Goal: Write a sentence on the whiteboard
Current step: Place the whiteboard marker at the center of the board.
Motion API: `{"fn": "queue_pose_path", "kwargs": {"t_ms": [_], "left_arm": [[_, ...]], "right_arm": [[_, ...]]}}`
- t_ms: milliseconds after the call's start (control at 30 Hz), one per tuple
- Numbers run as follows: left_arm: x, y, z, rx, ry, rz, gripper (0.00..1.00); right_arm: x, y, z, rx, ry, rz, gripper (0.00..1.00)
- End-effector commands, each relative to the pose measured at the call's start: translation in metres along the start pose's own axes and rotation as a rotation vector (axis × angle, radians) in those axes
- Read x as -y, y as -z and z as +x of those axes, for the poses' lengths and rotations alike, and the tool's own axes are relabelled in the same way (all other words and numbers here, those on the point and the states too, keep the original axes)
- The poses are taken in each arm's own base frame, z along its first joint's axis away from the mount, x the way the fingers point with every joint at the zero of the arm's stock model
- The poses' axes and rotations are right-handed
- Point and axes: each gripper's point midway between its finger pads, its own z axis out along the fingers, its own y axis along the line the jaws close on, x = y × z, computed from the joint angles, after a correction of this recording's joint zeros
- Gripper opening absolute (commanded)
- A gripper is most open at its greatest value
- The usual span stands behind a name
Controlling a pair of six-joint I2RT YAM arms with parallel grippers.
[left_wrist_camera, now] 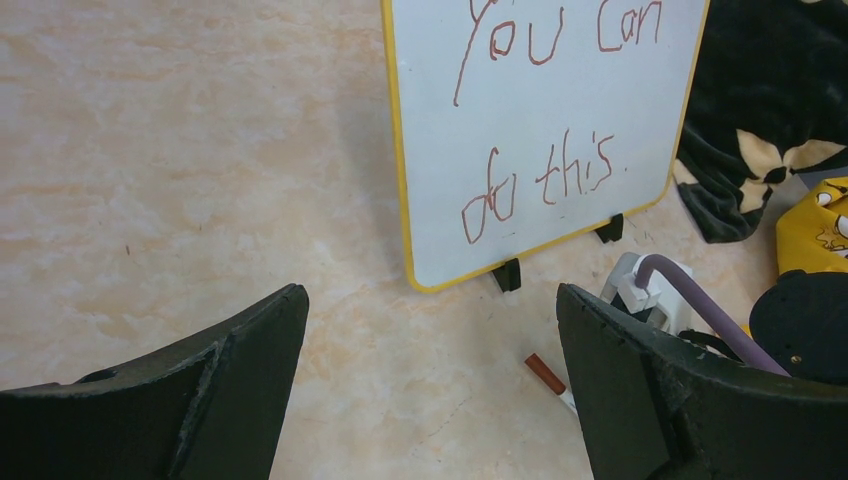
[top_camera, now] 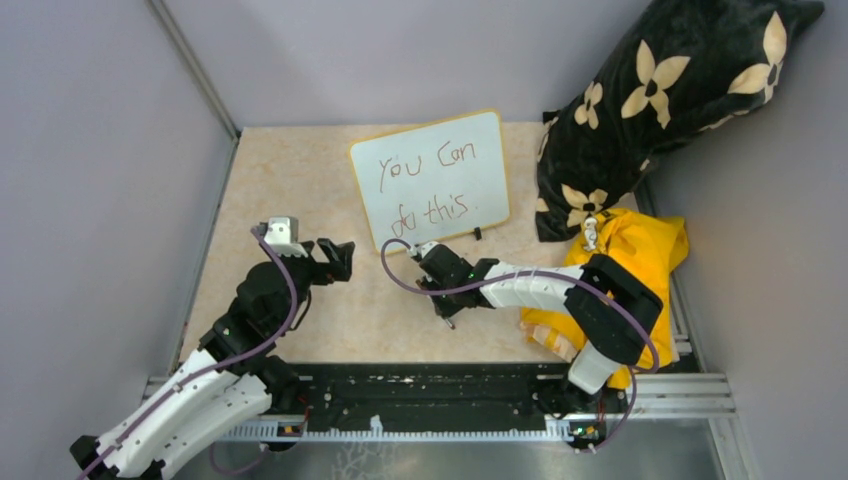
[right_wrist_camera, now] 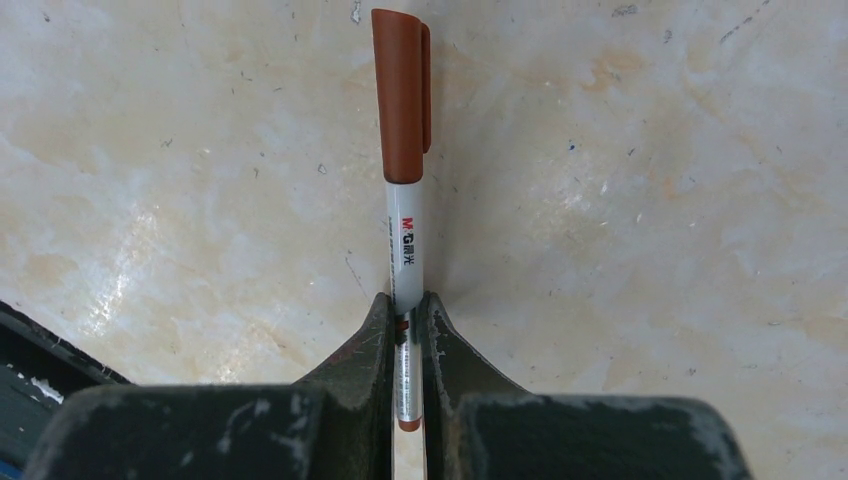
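Note:
The whiteboard [top_camera: 430,180] stands tilted at the back middle of the table on two black feet. The sentence [top_camera: 440,170] "You can do this" is on it in two reddish-brown lines. Both also show in the left wrist view, the whiteboard [left_wrist_camera: 540,230] and the sentence [left_wrist_camera: 545,185]. My right gripper [top_camera: 443,300] is in front of the board, low over the table, shut [right_wrist_camera: 404,300] on a white marker [right_wrist_camera: 404,150] with its brown cap on. The marker's cap end shows in the left wrist view [left_wrist_camera: 545,372]. My left gripper [top_camera: 338,258] is open and empty [left_wrist_camera: 430,320], left of the board.
A black pillow with cream flowers [top_camera: 660,100] leans at the back right. A yellow cloth [top_camera: 640,250] lies under the right arm. Grey walls close in the left, back and right. A black rail [top_camera: 420,395] runs along the near edge.

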Motion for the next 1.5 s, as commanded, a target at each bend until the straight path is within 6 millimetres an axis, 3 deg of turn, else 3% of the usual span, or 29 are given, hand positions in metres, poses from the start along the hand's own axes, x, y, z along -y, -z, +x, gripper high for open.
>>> {"fn": "queue_pose_path", "kwargs": {"t_ms": [0,100,267,1467], "left_arm": [[0.0027,0.0029,-0.0154,0.038,0.007,0.01,0.99],[0.003,0.003,-0.0156,0.037,0.009,0.011,0.99],[0.0026,0.003,-0.0151,0.036,0.008,0.009,0.99],[0.0045,0.0011,-0.009,0.014,0.006,0.016,0.99]], "right_arm": [[0.0076,-0.008,0.001,-0.014,-0.026,0.034,0.0],[0.0081,-0.0087,0.002,-0.01,-0.034,0.036,0.1],[0.0096,-0.0102,0.0042,-0.006,-0.045,0.043,0.16],[0.0146,-0.0158,0.0099,0.0,-0.059,0.062,0.23]]}}
